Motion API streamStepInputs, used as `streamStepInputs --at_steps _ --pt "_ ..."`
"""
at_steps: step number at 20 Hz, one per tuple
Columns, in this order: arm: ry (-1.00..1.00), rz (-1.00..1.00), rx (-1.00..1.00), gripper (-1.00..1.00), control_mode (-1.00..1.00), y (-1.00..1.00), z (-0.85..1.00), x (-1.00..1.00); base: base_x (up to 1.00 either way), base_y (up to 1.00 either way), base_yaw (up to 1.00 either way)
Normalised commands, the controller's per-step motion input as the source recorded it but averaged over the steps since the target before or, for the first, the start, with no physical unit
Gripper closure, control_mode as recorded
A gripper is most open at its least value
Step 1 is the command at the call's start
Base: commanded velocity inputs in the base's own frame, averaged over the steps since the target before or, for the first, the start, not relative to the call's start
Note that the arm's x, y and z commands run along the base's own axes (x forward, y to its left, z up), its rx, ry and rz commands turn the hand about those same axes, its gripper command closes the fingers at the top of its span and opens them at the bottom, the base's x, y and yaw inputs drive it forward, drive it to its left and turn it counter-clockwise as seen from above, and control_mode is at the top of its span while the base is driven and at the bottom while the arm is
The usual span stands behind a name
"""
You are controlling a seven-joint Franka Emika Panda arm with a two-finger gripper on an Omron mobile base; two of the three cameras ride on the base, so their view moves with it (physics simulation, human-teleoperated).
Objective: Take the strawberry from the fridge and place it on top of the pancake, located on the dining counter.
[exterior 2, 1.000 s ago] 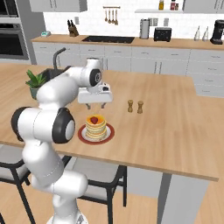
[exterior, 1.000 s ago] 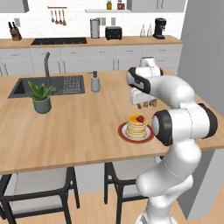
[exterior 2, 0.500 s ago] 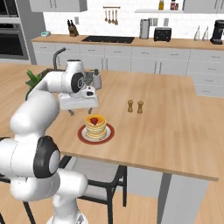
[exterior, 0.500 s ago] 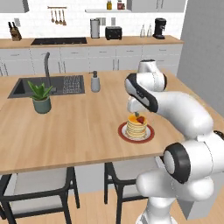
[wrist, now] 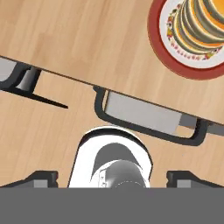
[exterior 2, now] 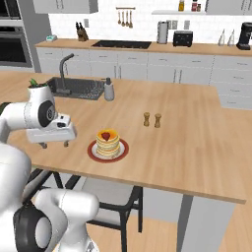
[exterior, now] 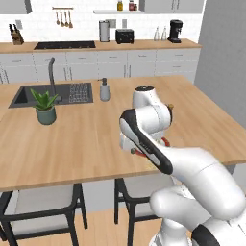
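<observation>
1. Dining counter [exterior 2: 197,162]: broad wooden top carrying everything below. Plenty of bare wood on the near side for the hand to clear over.
2. Arm: folded low over the near edge of the counter, with the hand just left of the plate in the right base view.
3. Gripper [exterior 2: 55,143]: beside the plate, apart from it and holding nothing. In the hand view, fingertips [wrist: 41,177] sit far apart at the two bottom corners, so spread wide.
4. Red plate [exterior 2: 93,150]: near the front edge of the counter, under the pancake [exterior 2: 108,143]. Also at the top right corner of the hand view, off the gripper's line.
5. Strawberry [exterior 2: 105,136]: resting on top of the pancake stack, about at its centre, touching the top cake.
   - Judged placed, so the step in hand looks like clearing the arm away.
   - To do that well: rise first, then swing off.
   - Keep the fingers spread and well off the plate rim, so that nothing nudges the stack or rolls the berry.
   - No sweeping across the pancake.
6. Strawberry's lie: seemingly flat on its side, with the long axis along the cake top. Broad end looks toward the far side of the counter and tip toward the near edge, though too small to tell for sure.
</observation>
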Motion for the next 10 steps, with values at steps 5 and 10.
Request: streamStepInputs --at_steps 5,10 --pt "0.00 -0.18 -0.10 -1.00 -1.00 0.98 -0.01 -0.99 0.00 0.00 0.00" --pt "0.00 -0.05 -0.12 -1.00 -1.00 0.75 0.00 -0.22 0.00 0.00 0.00"
